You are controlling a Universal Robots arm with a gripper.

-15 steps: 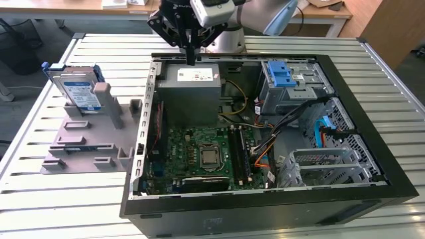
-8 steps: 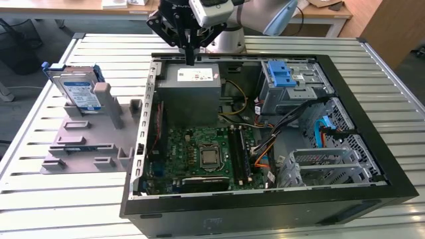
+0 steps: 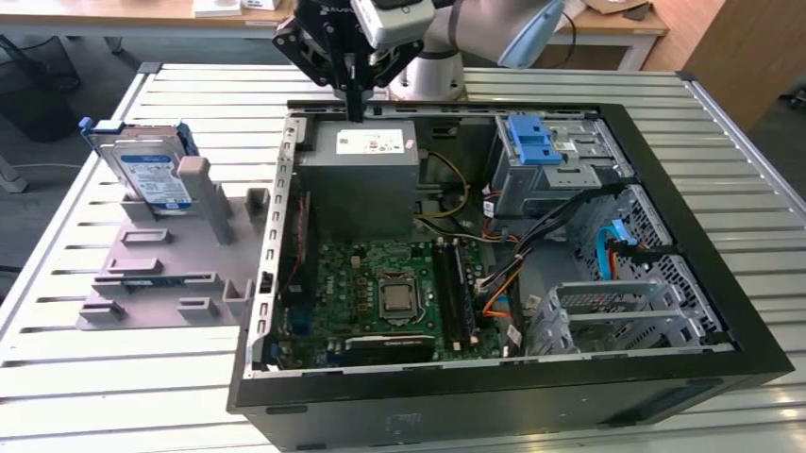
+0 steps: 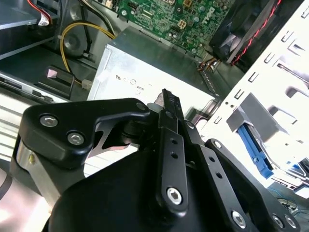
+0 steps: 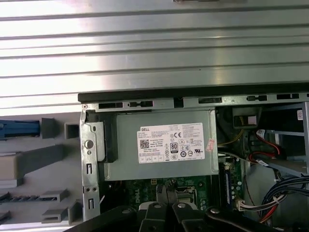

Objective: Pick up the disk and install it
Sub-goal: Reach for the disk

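Over the power-supply box [image 3: 365, 170] inside the open computer case [image 3: 504, 396], the gripper [image 3: 359, 115] hangs empty, fingers pressed together. The disk [image 3: 149, 175] stands upright in a grey fixture [image 3: 164, 274] by the tabletop's [image 3: 113, 377] edge at the exterior view's left.

Silver disk [image 3: 149, 177] (blue-edged, blue-and-white labelled); green motherboard [image 3: 377, 283]; black pincer [image 3: 358, 115].

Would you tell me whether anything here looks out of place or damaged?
Nothing stands out: the disk stands upright in its grey holder beside the open computer case, and the gripper hangs over the power supply.
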